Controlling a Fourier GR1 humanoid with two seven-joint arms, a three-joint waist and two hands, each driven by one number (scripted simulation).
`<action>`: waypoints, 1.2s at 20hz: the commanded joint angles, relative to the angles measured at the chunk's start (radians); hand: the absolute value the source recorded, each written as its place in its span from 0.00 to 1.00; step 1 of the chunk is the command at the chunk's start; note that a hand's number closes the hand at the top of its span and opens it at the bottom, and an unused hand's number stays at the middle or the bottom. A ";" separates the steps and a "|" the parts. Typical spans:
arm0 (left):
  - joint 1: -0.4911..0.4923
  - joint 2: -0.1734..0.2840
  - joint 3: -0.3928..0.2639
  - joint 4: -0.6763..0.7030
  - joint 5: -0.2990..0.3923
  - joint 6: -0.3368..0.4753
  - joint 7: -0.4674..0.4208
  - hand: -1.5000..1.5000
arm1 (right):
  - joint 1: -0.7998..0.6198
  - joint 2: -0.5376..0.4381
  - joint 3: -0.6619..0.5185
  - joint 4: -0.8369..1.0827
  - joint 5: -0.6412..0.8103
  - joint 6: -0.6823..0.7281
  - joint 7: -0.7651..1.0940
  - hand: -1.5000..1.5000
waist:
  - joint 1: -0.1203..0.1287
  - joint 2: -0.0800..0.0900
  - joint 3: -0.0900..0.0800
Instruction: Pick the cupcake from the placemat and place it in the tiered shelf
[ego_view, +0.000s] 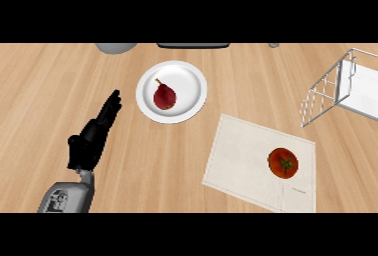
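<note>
A pale beige placemat (244, 160) lies on the wooden counter at the lower right. On its right part sits a round red thing with a green top (283, 162) that looks like a tomato; it is the cupcake. The white wire tiered shelf (341, 90) stands at the right edge, partly cut off. My left hand (94, 134) rests at the left with its fingers straight, pointing up toward the plate, holding nothing. It is far from the placemat. My right hand is out of the picture.
A white plate (184, 75) with a dark red, pear-shaped fruit (164, 96) lies left of centre, just beyond my left fingertips. A grey rounded object (115, 47) and a dark flat object (192, 45) sit at the far edge.
</note>
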 joint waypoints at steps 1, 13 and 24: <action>-0.035 -0.010 -0.006 -0.012 -0.006 0.002 0.051 0.50 | -0.028 -0.023 0.007 -0.039 -0.058 0.033 0.037 0.00 | 0.000 0.000 0.000; 0.006 0.000 0.013 -0.009 -0.005 0.003 0.014 0.50 | 0.043 -0.149 -0.279 -0.318 -0.195 0.067 0.218 0.00 | -0.027 -0.008 0.000; 0.061 -0.003 0.022 0.001 -0.019 0.025 -0.019 0.50 | 0.337 -0.216 -0.729 -0.486 -0.493 0.552 0.355 0.00 | -0.075 -0.019 0.001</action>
